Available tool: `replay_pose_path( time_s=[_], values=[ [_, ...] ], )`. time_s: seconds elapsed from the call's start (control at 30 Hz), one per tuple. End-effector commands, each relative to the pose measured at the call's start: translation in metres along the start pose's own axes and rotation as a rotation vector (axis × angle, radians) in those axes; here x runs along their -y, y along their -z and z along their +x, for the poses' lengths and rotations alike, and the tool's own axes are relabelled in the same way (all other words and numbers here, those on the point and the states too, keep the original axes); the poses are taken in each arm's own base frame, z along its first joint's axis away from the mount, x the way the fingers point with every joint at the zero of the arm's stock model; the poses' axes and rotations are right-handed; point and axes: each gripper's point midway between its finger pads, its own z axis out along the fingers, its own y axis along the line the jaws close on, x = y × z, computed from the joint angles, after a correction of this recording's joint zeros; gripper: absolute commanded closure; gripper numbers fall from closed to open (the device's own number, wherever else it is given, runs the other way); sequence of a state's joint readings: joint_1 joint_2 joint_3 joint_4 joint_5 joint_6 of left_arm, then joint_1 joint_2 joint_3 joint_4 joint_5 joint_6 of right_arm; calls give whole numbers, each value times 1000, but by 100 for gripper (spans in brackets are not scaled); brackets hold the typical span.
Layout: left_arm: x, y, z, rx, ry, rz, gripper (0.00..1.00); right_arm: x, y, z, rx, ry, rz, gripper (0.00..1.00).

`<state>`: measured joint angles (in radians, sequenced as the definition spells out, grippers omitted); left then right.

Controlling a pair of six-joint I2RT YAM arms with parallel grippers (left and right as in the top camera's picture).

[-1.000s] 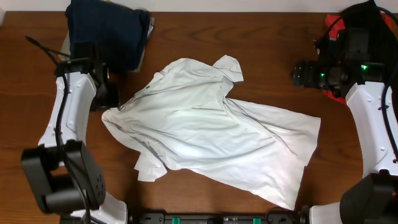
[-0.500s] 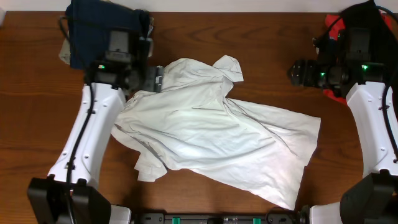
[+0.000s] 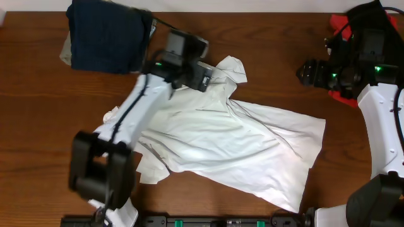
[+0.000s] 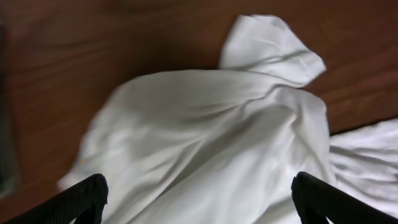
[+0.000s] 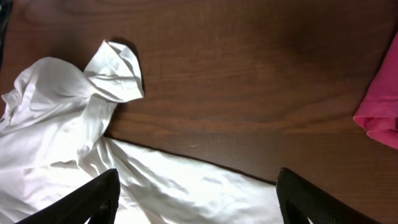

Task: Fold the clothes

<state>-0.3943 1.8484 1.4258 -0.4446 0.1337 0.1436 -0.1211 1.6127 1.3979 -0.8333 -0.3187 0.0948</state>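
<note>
On the wooden counter [image 3: 38, 126], crumpled white fabric T-shirt [image 3: 221, 139] judged soft, light; grip an edge. Left hand [image 4: 199, 199], right hand [image 5: 196, 193]: agape, empty.

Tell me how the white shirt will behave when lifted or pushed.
The white shirt lies in soft wrinkles, so it will probably hang limp. Pushed across the smooth wooden table, it would likely bunch up.

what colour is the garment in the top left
The garment is navy, clearest in the overhead view.
</note>
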Motion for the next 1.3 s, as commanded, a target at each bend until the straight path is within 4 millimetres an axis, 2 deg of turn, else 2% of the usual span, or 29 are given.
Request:
replay_pose_path(
  time_s=[0.0, 0.23, 0.43, 0.53, 0.63, 0.73, 0.87, 1.03, 1.2, 1.27],
  values=[
    [35, -22, -6, 16, -121, 72, 4, -1, 0, 2, -4, -8, -10, 21],
    [64, -70, -19, 63, -174, 104, 4, -1, 0, 1, -2, -8, -9, 22],
    [68, -100, -48, 74, -185, 107, 2, 1, 0, 0, 2, -7, 2, 21],
    [70, -117, -56, 47, -214, 110, 2, 3, 0, 1, 0, -7, 13, 21],
    [71, -128, -52, -4, -271, 109, 2, 6, 0, 1, 0, -5, 31, 21],
    [65, -131, -47, -38, -316, 75, 4, 10, 0, 0, 3, -5, 52, 21],
    [64, -130, -37, -77, -374, 77, 11, 11, 0, 0, 5, -4, 59, 21],
    [60, -142, -19, -132, -428, 67, 18, 11, 0, -2, 12, -2, 59, 21],
    [60, -148, -15, -138, -454, 71, 30, 11, 0, -1, 11, -2, 59, 21],
    [60, -150, -15, -135, -454, 70, 37, 11, 1, -2, 11, -2, 61, 21]
  ],
)
